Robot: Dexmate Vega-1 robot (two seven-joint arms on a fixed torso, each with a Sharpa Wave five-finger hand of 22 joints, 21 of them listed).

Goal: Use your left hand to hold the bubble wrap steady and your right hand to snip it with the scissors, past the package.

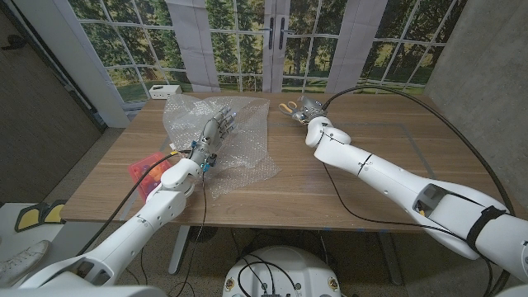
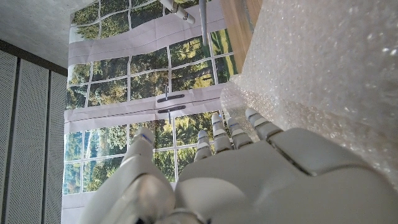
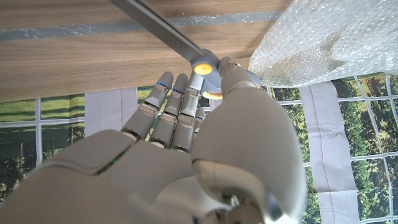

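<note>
A crumpled sheet of clear bubble wrap (image 1: 243, 153) lies on the wooden table (image 1: 388, 124), left of the middle. My left hand (image 1: 213, 134) reaches over it with fingers stretched out, and in the left wrist view that hand (image 2: 261, 180) hovers above the wrap (image 2: 323, 68) without gripping it. A red-orange package (image 1: 145, 170) sits at the wrap's near left corner. At the wrap's far right edge, my right hand (image 1: 309, 110) holds yellow-handled scissors (image 1: 287, 107). The right wrist view has its fingers (image 3: 180, 106) pinching the scissors, with the scissors' blade (image 3: 165, 30) over the wood, beside the wrap (image 3: 329, 37).
A small white box lies at the table's far left corner. A black cable (image 1: 396, 92) arcs over the table's right half. Behind the table stands a wall printed with windows and trees (image 1: 247, 41).
</note>
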